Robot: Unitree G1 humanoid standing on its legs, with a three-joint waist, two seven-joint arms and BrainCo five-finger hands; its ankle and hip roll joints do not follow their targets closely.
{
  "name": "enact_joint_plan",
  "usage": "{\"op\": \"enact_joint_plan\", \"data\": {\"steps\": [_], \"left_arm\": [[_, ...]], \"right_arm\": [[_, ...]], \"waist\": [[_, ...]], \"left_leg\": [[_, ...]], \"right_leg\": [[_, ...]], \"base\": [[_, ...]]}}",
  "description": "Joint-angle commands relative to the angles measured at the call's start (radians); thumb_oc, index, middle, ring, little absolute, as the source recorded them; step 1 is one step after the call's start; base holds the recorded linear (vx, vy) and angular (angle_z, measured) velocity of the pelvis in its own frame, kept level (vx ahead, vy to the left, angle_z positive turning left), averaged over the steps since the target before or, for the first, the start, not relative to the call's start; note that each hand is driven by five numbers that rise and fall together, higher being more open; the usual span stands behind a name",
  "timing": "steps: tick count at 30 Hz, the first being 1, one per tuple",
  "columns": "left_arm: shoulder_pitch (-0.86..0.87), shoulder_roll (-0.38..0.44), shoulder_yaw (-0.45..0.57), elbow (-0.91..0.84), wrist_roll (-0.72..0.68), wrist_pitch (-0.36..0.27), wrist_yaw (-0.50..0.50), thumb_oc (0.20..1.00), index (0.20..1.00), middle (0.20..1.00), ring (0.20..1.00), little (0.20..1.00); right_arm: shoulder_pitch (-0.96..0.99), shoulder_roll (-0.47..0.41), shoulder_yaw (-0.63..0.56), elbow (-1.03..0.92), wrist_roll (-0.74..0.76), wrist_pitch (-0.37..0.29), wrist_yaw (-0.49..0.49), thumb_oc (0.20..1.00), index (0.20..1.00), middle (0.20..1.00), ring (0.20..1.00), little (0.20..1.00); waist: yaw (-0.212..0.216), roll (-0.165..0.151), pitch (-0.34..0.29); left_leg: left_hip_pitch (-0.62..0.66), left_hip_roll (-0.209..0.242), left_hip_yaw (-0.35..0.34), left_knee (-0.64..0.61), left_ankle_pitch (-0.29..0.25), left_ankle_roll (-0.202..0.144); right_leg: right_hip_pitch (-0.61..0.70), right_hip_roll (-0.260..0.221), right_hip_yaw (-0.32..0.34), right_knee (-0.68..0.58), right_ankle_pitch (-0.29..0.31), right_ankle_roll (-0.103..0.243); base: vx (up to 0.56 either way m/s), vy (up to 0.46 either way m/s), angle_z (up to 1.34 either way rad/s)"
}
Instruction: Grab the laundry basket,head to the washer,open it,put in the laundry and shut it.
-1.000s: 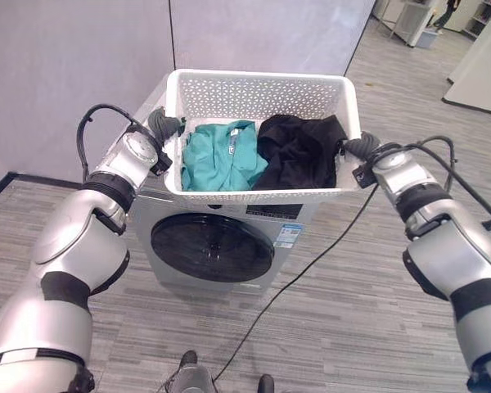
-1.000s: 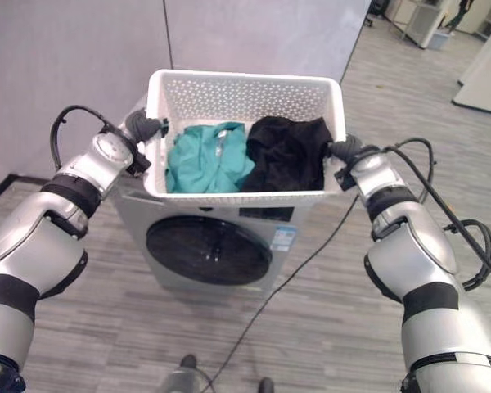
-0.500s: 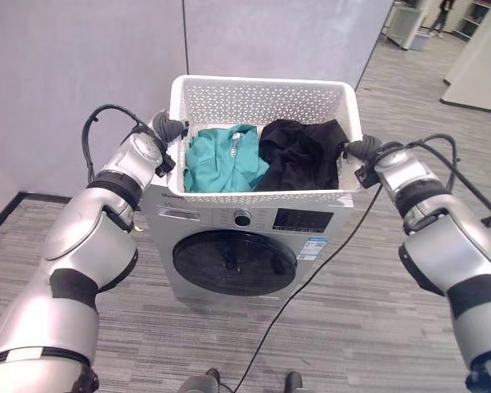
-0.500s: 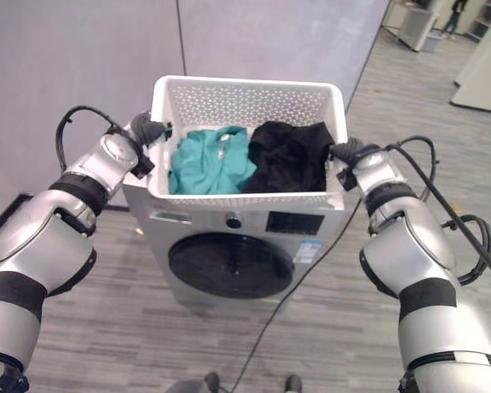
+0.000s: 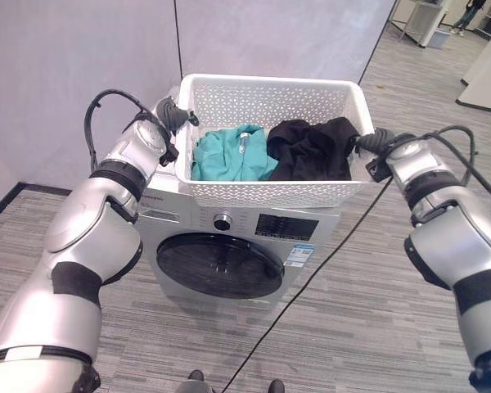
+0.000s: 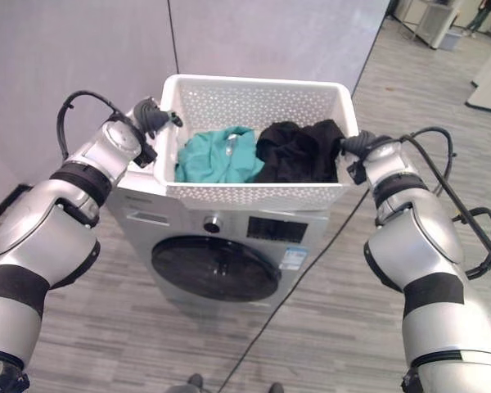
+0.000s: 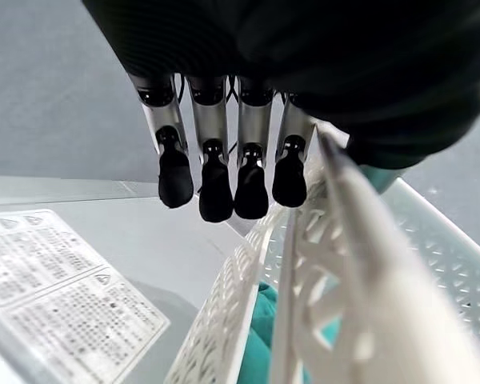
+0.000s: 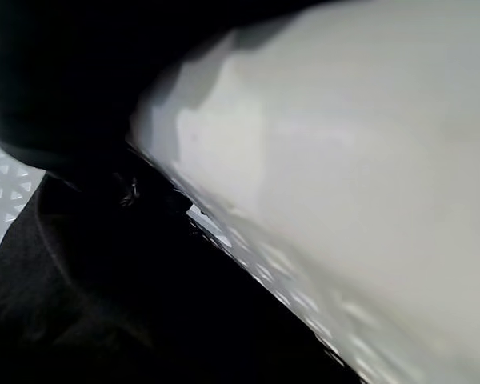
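While head views hide fingers, left hand (image 7: pixel 224 172) curls on laundry basket (image 5: pixel 270 192) rim, right hand (image 5: pixel 375 141) grip unclear.

Your supporting surface is the grey wood-grain floor (image 5: pixel 368 327). Standing directly on it is the silver front-loading washer (image 5: pixel 229 246), its round dark door (image 5: pixel 219 265) facing you, set close against the grey partition wall (image 5: pixel 82 74). The white laundry basket (image 5: pixel 270 193) sits over the washer's top.
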Motion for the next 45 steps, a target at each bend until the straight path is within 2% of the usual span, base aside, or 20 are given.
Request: {"op": "enact_joint_plan", "data": {"steps": [1, 9, 14, 15, 16, 17, 18, 19, 20, 27, 35, 40, 42, 45], "left_arm": [[-0.247, 0.001, -0.022, 0.137, 0.003, -0.058, 0.093, 0.200, 0.200, 0.200, 0.200, 0.200], [-0.343, 0.026, -0.048, 0.190, 0.018, -0.054, 0.092, 0.200, 0.200, 0.200, 0.200, 0.200], [-0.417, -0.005, -0.031, 0.197, -0.001, -0.061, 0.122, 0.200, 0.200, 0.200, 0.200, 0.200], [-0.429, -0.013, -0.023, 0.194, -0.017, -0.064, 0.127, 0.244, 0.244, 0.244, 0.244, 0.244], [-0.439, -0.023, -0.012, 0.191, -0.032, -0.064, 0.135, 0.583, 0.583, 0.583, 0.583, 0.583], [-0.439, -0.023, -0.012, 0.191, -0.033, -0.064, 0.135, 1.000, 1.000, 1.000, 1.000, 1.000], [-0.442, -0.027, -0.009, 0.195, -0.037, -0.064, 0.139, 1.000, 1.000, 1.000, 1.000, 1.000], [-0.439, -0.030, -0.006, 0.209, -0.037, -0.060, 0.140, 1.000, 1.000, 1.000, 1.000, 1.000], [-0.437, -0.036, 0.001, 0.213, -0.044, -0.056, 0.143, 1.000, 1.000, 1.000, 1.000, 1.000], [-0.408, -0.050, -0.012, 0.218, -0.016, -0.041, 0.136, 1.000, 1.000, 1.000, 1.000, 1.000], [-0.395, -0.065, -0.005, 0.195, -0.010, -0.049, 0.163, 1.000, 1.000, 1.000, 1.000, 1.000], [-0.386, -0.032, 0.023, 0.128, -0.005, -0.089, 0.210, 1.000, 1.000, 1.000, 1.000, 1.000], [-0.368, -0.009, 0.051, 0.097, -0.004, -0.115, 0.252, 1.000, 1.000, 1.000, 1.000, 1.000], [-0.351, 0.005, 0.064, 0.091, -0.004, -0.121, 0.271, 1.000, 1.000, 1.000, 1.000, 1.000]], "right_arm": [[-0.105, -0.011, 0.125, 0.085, -0.096, -0.024, -0.019, 0.200, 0.200, 0.200, 0.200, 0.200], [-0.136, 0.033, 0.107, 0.097, -0.064, -0.026, -0.034, 0.200, 0.200, 0.200, 0.200, 0.200], [-0.215, 0.041, 0.095, 0.109, -0.022, -0.030, -0.067, 0.200, 0.200, 0.200, 0.200, 0.200], [-0.224, 0.043, 0.098, 0.110, -0.016, -0.029, -0.069, 0.200, 0.200, 0.200, 0.200, 0.200], [-0.231, 0.048, 0.097, 0.114, -0.009, -0.025, -0.073, 0.354, 0.354, 0.354, 0.354, 0.354], [-0.232, 0.048, 0.097, 0.114, -0.009, -0.025, -0.073, 0.473, 0.473, 0.473, 0.473, 0.473], [-0.237, 0.052, 0.094, 0.116, -0.002, -0.024, -0.075, 0.746, 0.746, 0.746, 0.746, 0.746], [-0.238, 0.056, 0.093, 0.119, 0.004, -0.022, -0.075, 0.925, 0.925, 0.925, 0.925, 0.925], [-0.241, 0.065, 0.090, 0.123, 0.012, -0.018, -0.076, 1.000, 1.000, 1.000, 1.000, 1.000], [-0.231, 0.080, 0.081, 0.132, 0.031, -0.007, -0.068, 1.000, 1.000, 1.000, 1.000, 1.000], [-0.264, 0.040, 0.047, 0.137, 0.096, -0.011, -0.102, 1.000, 1.000, 1.000, 1.000, 1.000], [-0.269, 0.024, 0.007, 0.088, 0.165, -0.058, -0.156, 1.000, 1.000, 1.000, 1.000, 1.000], [-0.254, 0.024, -0.033, 0.046, 0.226, -0.098, -0.192, 1.000, 1.000, 1.000, 1.000, 1.000], [-0.241, 0.024, -0.048, 0.032, 0.239, -0.114, -0.207, 1.000, 1.000, 1.000, 1.000, 1.000]], "waist": [[0.007, 0.048, 0.023], [0.011, 0.038, 0.031], [0.009, 0.033, 0.056], [0.008, 0.033, 0.060], [0.007, 0.033, 0.063], [0.007, 0.033, 0.063], [0.006, 0.033, 0.064], [0.007, 0.032, 0.065], [0.009, 0.032, 0.063], [0.016, 0.033, 0.040], [0.017, 0.034, 0.015], [0.017, 0.032, 0.008], [0.012, 0.034, 0.001], [0.009, 0.036, -0.003]], "left_leg": [[0.136, 0.055, -0.002, -0.201, 0.056, -0.008], [0.116, 0.059, 0.004, -0.203, 0.059, -0.011], [0.070, 0.055, 0.000, -0.199, 0.067, -0.015], [0.062, 0.054, -0.001, -0.200, 0.069, -0.015], [0.054, 0.054, -0.001, -0.200, 0.072, -0.015], [0.053, 0.053, -0.001, -0.199, 0.072, -0.015], [0.049, 0.051, -0.001, -0.199, 0.073, -0.015], [0.047, 0.050, -0.001, -0.200, 0.074, -0.014], [0.046, 0.049, 0.001, -0.199, 0.073, -0.014], [0.075, 0.043, 0.006, -0.188, 0.049, -0.010], [0.117, 0.047, 0.003, -0.205, 0.039, -0.011], [0.127, 0.051, 0.007, -0.215, 0.035, -0.013], [0.139, 0.053, 0.011, -0.220, 0.029, -0.013], [0.147, 0.053, 0.016, -0.222, 0.026, -0.012]], "right_leg": [[0.021, -0.032, 0.010, 0.023, -0.025, 0.091], [0.009, -0.031, 0.006, 0.011, -0.019, 0.094], [-0.020, -0.036, 0.001, 0.002, -0.008, 0.095], [-0.026, -0.036, -0.001, -0.001, -0.005, 0.096], [-0.032, -0.037, -0.001, -0.004, -0.001, 0.096], [-0.032, -0.037, -0.002, -0.005, -0.001, 0.096], [-0.035, -0.038, 0.000, -0.007, 0.002, 0.096], [-0.035, -0.037, 0.002, -0.010, 0.004, 0.096], [-0.034, -0.038, 0.003, -0.014, 0.005, 0.096], [-0.004, -0.041, 0.006, -0.015, -0.004, 0.093], [0.029, -0.038, -0.001, -0.025, -0.014, 0.094], [0.032, -0.036, -0.002, -0.030, -0.018, 0.097], [0.037, -0.035, 0.001, -0.031, -0.022, 0.099], [0.041, -0.035, 0.004, -0.031, -0.024, 0.099]], "base": [[0.04, 0.017, -0.09], [0.02, 0.008, -0.06], [-0.01, 0.011, 0.03], [-0.03, 0.017, 0.07], [-0.02, 0.004, 0.04], [-0.01, 0.012, 0.04], [0.01, 0.016, 0.04], [0.00, 0.000, 0.00], [0.04, 0.021, -0.01], [0.07, 0.018, -0.03], [0.05, 0.008, 0.00], [0.00, 0.000, 0.00], [0.01, 0.008, -0.02], [0.01, 0.012, 0.00]]}}
